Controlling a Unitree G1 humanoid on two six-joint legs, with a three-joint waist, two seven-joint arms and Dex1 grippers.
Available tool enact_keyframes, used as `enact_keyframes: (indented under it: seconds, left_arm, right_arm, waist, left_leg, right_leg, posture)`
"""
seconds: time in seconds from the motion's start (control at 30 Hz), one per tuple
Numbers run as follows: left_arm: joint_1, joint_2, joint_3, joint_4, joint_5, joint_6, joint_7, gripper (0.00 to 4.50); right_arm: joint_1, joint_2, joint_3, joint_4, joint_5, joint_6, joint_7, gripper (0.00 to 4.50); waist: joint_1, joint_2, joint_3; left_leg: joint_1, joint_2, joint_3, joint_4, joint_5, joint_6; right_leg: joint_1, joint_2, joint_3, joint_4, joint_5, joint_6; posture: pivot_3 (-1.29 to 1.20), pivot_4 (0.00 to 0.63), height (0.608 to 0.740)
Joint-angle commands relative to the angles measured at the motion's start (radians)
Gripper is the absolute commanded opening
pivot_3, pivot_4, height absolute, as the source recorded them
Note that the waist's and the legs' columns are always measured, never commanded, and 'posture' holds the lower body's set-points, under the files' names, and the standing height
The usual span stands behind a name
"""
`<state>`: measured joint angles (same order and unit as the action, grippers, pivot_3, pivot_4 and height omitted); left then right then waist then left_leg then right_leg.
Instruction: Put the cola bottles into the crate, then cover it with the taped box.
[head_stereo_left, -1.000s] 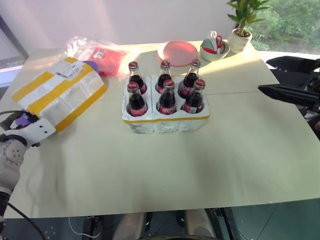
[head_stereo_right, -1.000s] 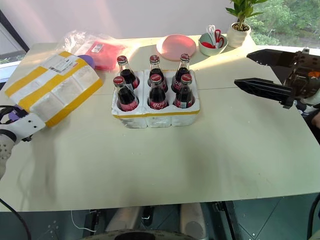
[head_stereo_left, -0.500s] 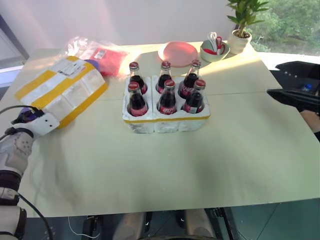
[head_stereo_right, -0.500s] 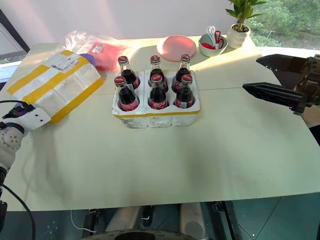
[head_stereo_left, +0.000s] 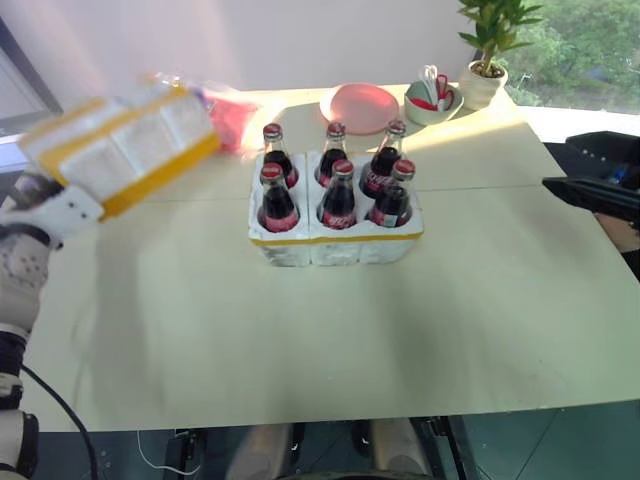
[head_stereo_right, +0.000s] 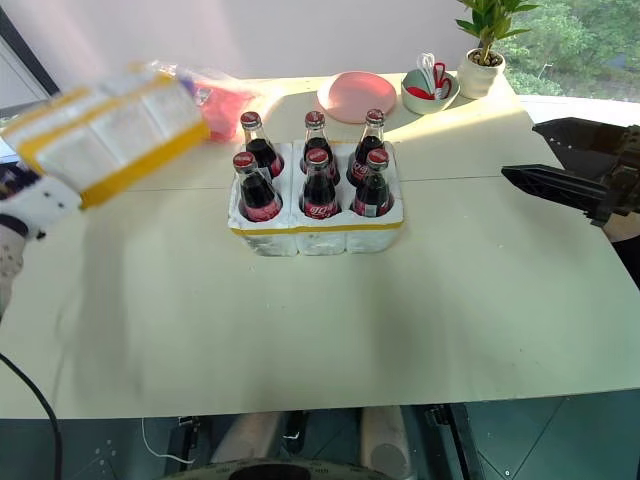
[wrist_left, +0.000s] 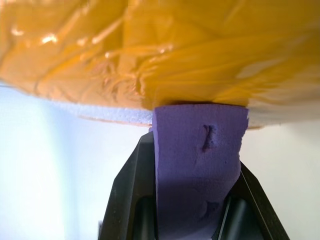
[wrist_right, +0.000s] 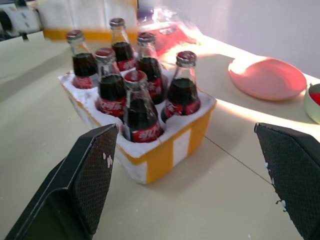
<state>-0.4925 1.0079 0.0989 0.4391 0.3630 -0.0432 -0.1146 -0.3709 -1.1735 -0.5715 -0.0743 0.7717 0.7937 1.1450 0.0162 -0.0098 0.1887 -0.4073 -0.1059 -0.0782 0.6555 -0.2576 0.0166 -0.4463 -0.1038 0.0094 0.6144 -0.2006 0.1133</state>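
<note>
The left pincer (head_stereo_left: 62, 208) grips the taped box (head_stereo_left: 118, 150); six cola bottles (head_stereo_left: 338, 195) sit in the crate (head_stereo_left: 335, 243), so covering is left

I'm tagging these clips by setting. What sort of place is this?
Probably a bright room in a home or office, not a factory: a pale table beside a window with greenery outside, a potted plant, a pink plate, and a foam crate of cola bottles.

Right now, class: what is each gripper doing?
Left gripper: shut on the taped box, lifted off the table.
Right gripper: open, holding nothing.
</note>
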Motion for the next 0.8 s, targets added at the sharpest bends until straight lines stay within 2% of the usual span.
enact_keyframes:
  seconds: [0.03,0.2,0.43,0.6,0.8]
  left_arm:
    - [-0.058,0.031,0.056,-0.126,-0.055,-0.039,-0.046,0.86]
    - [-0.157,-0.021,0.029,-0.294,-0.261,-0.158,-0.281,0.86]
    - [-0.248,-0.046,-0.083,-0.327,-0.326,-0.255,-0.541,0.86]
    - [-0.257,-0.028,-0.167,-0.283,-0.218,-0.341,-0.617,0.86]
    - [-0.256,-0.02,-0.245,-0.275,0.074,-0.377,-0.513,0.86]
  right_arm:
    - [-0.018,-0.013,-0.006,0.012,-0.008,-0.032,0.004,4.5]
    - [-0.034,-0.001,0.02,0.043,-0.022,-0.053,-0.01,4.5]
    - [-0.027,0.024,0.022,0.036,-0.022,-0.062,-0.034,4.5]
    - [-0.004,0.043,-0.003,-0.004,-0.003,-0.047,-0.061,4.5]
    - [0.003,0.056,-0.032,-0.03,0.02,-0.03,-0.098,4.5]
  waist:
    - [-0.003,0.001,0.0]
    - [-0.005,0.001,0.0]
    - [-0.006,0.001,0.0]
    - [-0.005,0.001,0.0]
    - [-0.003,0.001,0.0]
  left_leg:
    - [0.0,0.0,0.0,0.0,0.0,0.0]
    - [0.001,0.0,0.001,0.0,0.0,0.0]
    - [0.0,0.0,0.001,0.002,0.0,0.0]
    - [0.0,0.0,0.001,0.004,0.0,0.001]
    - [0.0,0.0,0.001,0.007,-0.001,0.002]
  right_leg:
    - [0.0,0.0,0.0,0.0,0.0,0.0]
    - [0.0,0.001,0.0,0.0,0.0,0.0]
    - [0.001,0.001,0.0,0.001,0.0,0.0]
    - [0.001,0.002,0.0,0.002,0.0,0.0]
    - [0.003,0.003,0.0,0.001,0.001,0.002]
  posture:
    - [0.0,0.15,0.74]
    - [0.0,0.15,0.74]
    - [0.0,0.15,0.74]
    - [0.0,0.15,0.74]
    - [0.0,0.15,0.74]
